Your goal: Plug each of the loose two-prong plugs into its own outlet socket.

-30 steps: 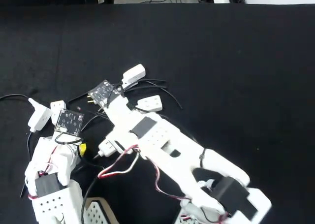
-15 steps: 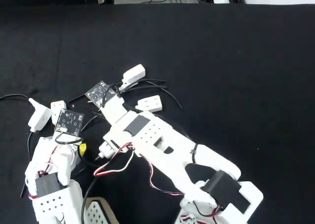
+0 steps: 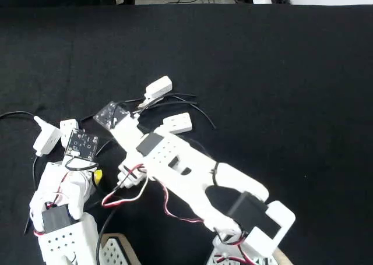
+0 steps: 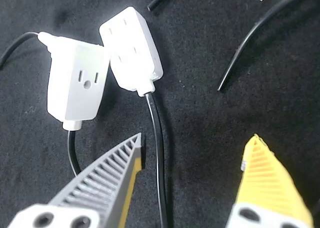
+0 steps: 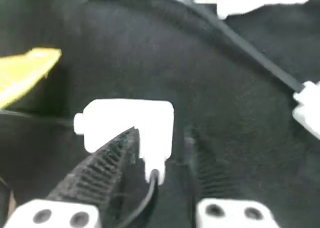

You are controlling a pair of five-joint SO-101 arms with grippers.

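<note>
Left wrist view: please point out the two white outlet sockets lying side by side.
Three-hole outlet socket [image 4: 78, 82]: left wrist view, middle of its face.
Slotted outlet socket [image 4: 131, 47]: left wrist view, middle of its face.

Near the left edge of the table, a white plastic block with one three-hole socket [image 4: 77, 82], lying flat and face up, with a thin black cord out of each end. Close against one of its corners, a white oblong block with two-slot sockets [image 4: 131, 47], also face up, with a black cord from its narrow end. More toward the middle of the table, a white two-prong plug [image 3: 158, 88], lying flat, metal prongs free and pointing toward the front-left corner. Slightly nearer the front edge and apart from the plug, a second white oblong block [image 3: 177, 123], with black cords curving around both.
</note>
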